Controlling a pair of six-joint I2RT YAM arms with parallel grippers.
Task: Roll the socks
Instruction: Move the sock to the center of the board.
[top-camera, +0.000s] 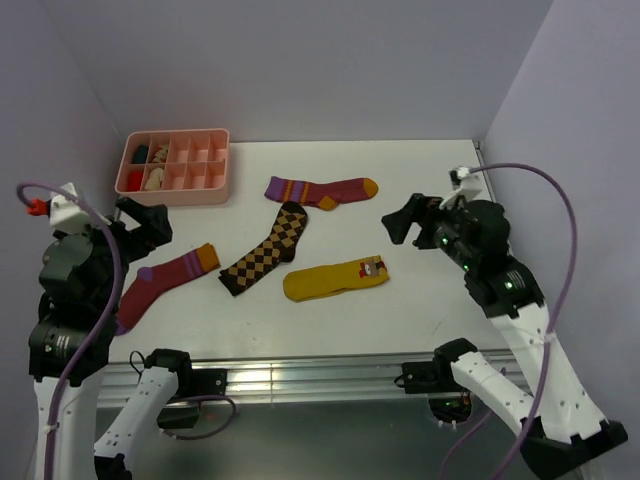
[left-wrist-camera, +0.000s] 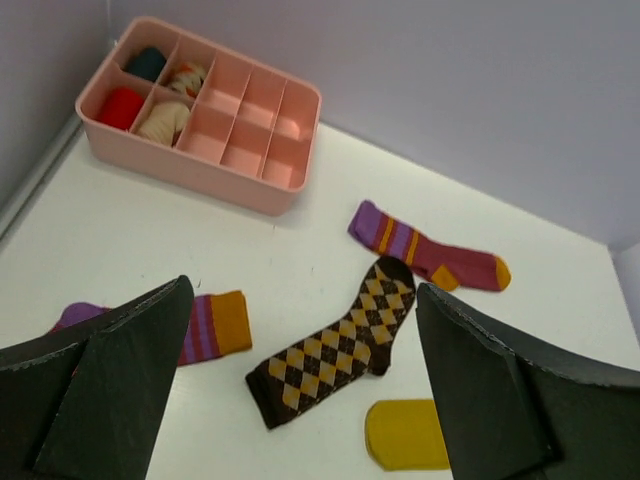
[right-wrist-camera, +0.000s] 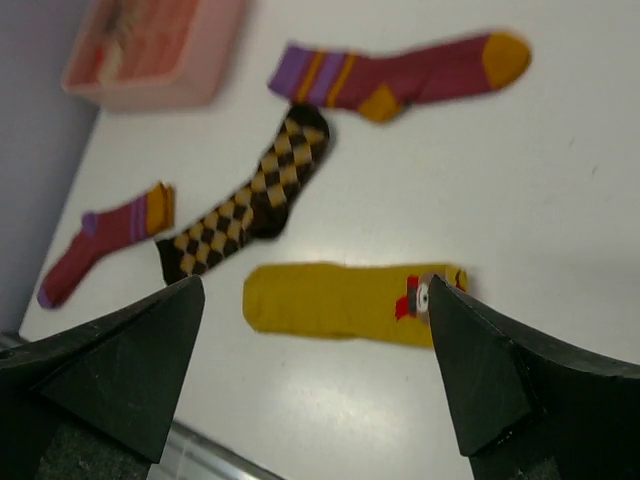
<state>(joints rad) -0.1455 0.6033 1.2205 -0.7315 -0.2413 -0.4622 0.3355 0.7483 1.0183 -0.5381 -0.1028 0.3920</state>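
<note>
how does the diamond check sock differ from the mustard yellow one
The brown-and-tan diamond-check fabric sock is patterned all over; the mustard-yellow fabric sock is plain apart from a small picture near one end. The check sock lies diagonally, the yellow one almost level. Both lie flat and unrolled.

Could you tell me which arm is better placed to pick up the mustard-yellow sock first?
Right. The open right fingers frame the yellow sock in the wrist view, and overhead that arm is nearer. The left fingers are nearer the maroon sock at the left.
</note>
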